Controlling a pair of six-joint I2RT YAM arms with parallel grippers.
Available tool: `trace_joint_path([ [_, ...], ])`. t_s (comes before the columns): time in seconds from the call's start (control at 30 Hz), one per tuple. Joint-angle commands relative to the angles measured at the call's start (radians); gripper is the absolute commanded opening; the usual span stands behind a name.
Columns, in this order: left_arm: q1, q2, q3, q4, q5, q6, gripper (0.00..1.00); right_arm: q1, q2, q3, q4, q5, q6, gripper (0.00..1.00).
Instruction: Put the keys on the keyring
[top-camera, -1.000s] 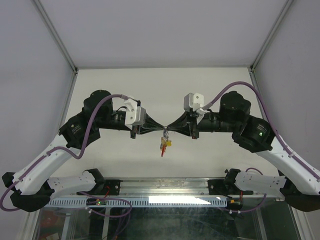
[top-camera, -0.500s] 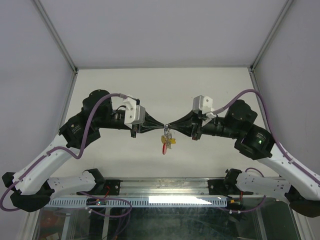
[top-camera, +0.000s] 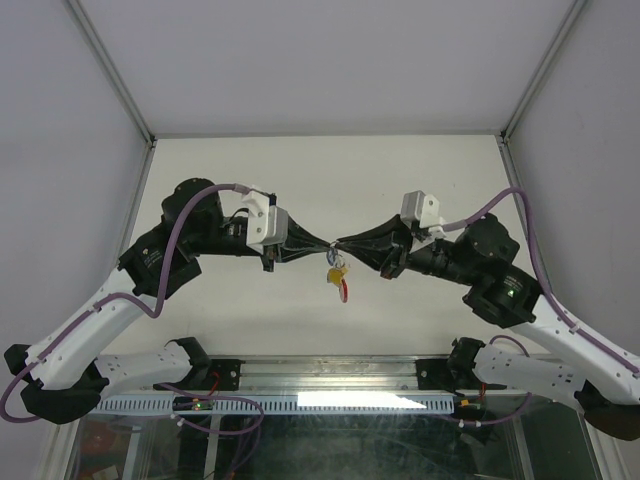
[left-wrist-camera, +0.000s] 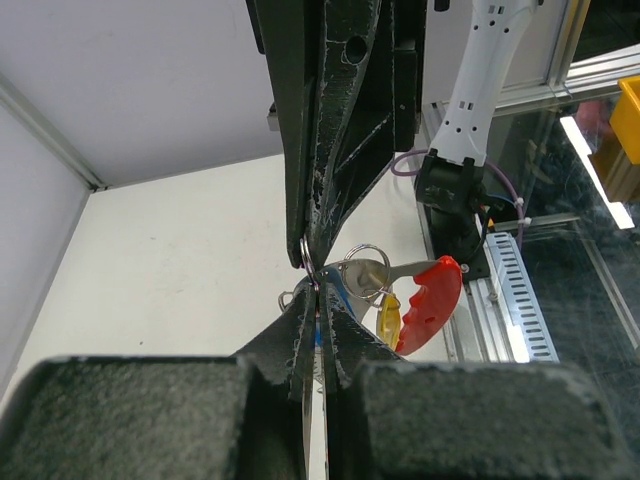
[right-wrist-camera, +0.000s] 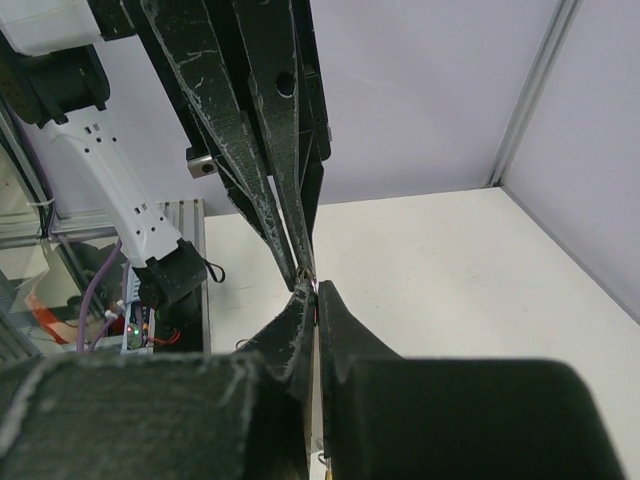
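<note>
Keyring pinched by closed left gripper and closed right gripper, tips met at keyring, red key and yellow key hung below keyring

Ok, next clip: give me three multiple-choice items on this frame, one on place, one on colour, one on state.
1. Where is the key bunch?
A. flat on the table
B. hanging between the tips of the left gripper and the right gripper
C. on the front rail

2. Which key head hangs lowest in the top view?
A. green
B. black
C. red

3. How do the jaws stand?
A. both shut
B. both wide open
C. only the left open

Answers:
1 B, the bunch dangles above the table where the two grippers meet tip to tip.
2 C, the red key hangs below the yellow key.
3 A, each pair of fingers is pressed together at the bunch.
</note>
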Motion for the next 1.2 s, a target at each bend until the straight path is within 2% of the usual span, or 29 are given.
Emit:
trace_joint_path([
  [0.0, -0.009, -0.021, -0.002, 0.049, 0.026, -0.018, 0.00, -0.002, -0.020, -0.006, 0.169, 0.080, 0.024, 0.00],
  [0.8, -0.009, -0.028, -0.007, 0.077, 0.026, -0.032, 0.00, -0.002, -0.023, -0.099, 0.376, 0.161, 0.075, 0.00],
  [1.1, -0.009, -0.069, -0.030, 0.126, -0.041, -0.058, 0.18, -0.003, -0.045, -0.107, 0.382, 0.130, 0.080, 0.00],
  [1.17, -0.009, -0.085, -0.041, 0.156, -0.056, -0.074, 0.19, -0.002, -0.049, -0.107, 0.381, 0.118, 0.080, 0.00],
])
